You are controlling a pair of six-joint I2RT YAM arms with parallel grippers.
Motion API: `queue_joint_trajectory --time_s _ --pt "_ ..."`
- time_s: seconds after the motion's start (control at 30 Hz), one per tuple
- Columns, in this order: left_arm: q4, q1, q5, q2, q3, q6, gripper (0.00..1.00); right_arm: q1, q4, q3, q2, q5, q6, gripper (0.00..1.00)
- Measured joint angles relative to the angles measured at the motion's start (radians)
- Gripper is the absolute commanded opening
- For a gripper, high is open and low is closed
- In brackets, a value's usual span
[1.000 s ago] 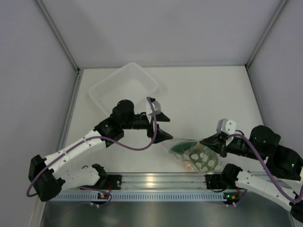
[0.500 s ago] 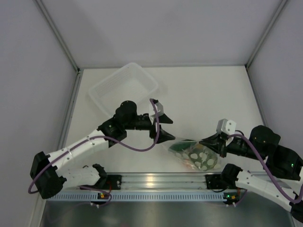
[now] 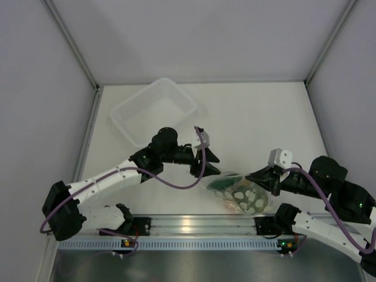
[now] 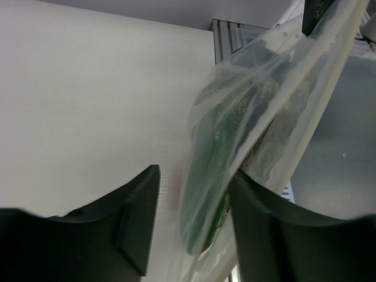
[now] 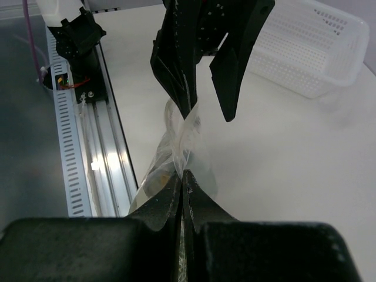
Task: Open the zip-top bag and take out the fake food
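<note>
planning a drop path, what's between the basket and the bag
The left gripper, jaws open around the zip-top bag's top edge, clearest in the top view.

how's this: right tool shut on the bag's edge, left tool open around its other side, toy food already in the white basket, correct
Not quite: the fake food is inside the zip-top bag, not in the white basket; the top external view shows it. The right tool is shut on the bag's edge, the left tool open around its other side.
</note>
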Motion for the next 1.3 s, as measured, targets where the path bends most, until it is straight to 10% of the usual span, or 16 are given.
queue_joint_trajectory --time_s 0.13,0.33,0.43,0.83,1.3 --pt "0.014 -0.023 0.009 0.027 0.000 -0.006 0.00 0.000 0.008 -0.006 0.000 0.007 0.001 0.00" --pt "0.022 -0.032 -0.051 0.032 0.000 -0.013 0.00 0.000 0.055 -0.027 0.000 0.137 0.028 0.08" --pt "0.021 -0.032 -0.154 0.032 0.000 -0.044 0.00 0.000 0.097 -0.043 0.004 0.259 0.071 0.50" --pt "-0.084 -0.034 -0.787 0.032 0.120 -0.349 0.00 0.000 0.204 -0.060 0.190 0.683 0.534 0.75" --pt "-0.061 -0.032 -1.089 0.026 0.032 -0.705 0.00 0.000 0.521 -0.308 0.299 0.767 0.885 0.61"
